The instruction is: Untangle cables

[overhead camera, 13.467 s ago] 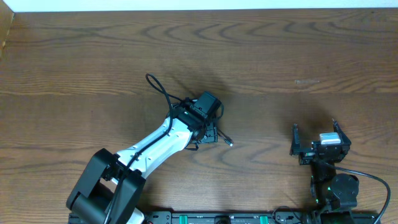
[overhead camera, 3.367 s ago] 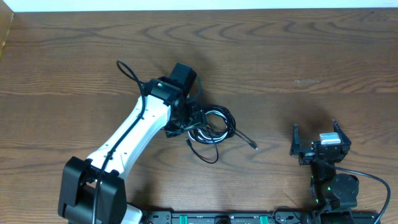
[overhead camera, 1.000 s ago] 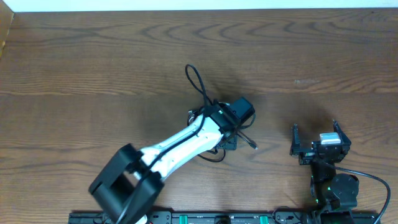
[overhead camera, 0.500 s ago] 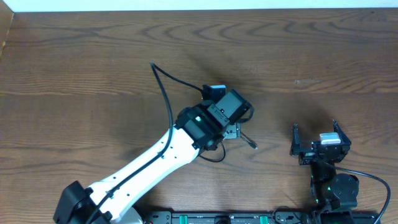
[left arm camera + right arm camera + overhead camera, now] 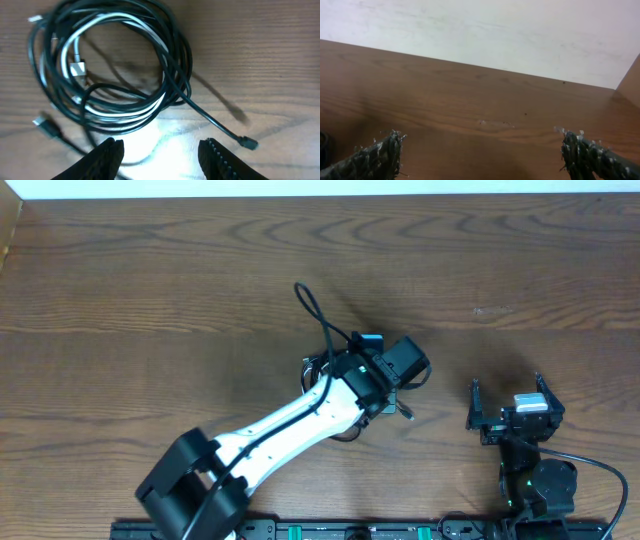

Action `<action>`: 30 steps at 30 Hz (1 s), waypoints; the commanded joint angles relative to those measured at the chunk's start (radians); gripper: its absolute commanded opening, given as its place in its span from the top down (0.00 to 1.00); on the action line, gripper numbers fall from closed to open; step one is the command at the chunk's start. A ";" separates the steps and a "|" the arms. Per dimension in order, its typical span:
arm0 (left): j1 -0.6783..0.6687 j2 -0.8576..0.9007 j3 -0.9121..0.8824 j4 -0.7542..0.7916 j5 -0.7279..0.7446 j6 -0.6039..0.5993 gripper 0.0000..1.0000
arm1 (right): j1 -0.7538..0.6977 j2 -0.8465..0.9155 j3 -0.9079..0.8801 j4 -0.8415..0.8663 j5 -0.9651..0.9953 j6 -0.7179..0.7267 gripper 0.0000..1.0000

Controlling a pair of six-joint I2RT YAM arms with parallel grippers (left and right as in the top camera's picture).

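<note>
The cables (image 5: 115, 65) lie in one tangled coil on the wooden table: several long black loops with a shorter white one (image 5: 75, 47) woven through. A black plug end (image 5: 247, 142) trails out to the right. My left gripper (image 5: 162, 156) hovers open at the coil's near edge; between its fingers I see lit table and perhaps one faint strand. In the overhead view the left gripper (image 5: 392, 388) covers most of the coil, leaving a plug end (image 5: 408, 412) showing. My right gripper (image 5: 508, 394) rests open and empty at the right; from its wrist, the right gripper (image 5: 482, 152) faces bare table.
A thicker black wire (image 5: 312, 305) loops up from the left arm's wrist. The table's far edge meets a white wall (image 5: 485, 30). The arm bases stand along the near edge (image 5: 400, 530).
The left arm has swung about over the coil, its wrist ending slightly farther right, and its jaws have narrowed. The right arm has not moved.
</note>
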 commanded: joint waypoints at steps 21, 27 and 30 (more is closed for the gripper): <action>-0.002 0.162 0.001 0.080 -0.048 -0.013 0.50 | 0.007 -0.005 -0.001 -0.004 -0.002 0.011 0.01; -0.002 0.162 0.001 0.108 -0.048 -0.013 0.50 | 0.007 -0.005 -0.001 -0.004 -0.002 0.011 0.01; -0.002 0.162 0.001 0.133 -0.048 -0.013 0.50 | 0.007 -0.005 -0.001 -0.004 -0.002 0.011 0.01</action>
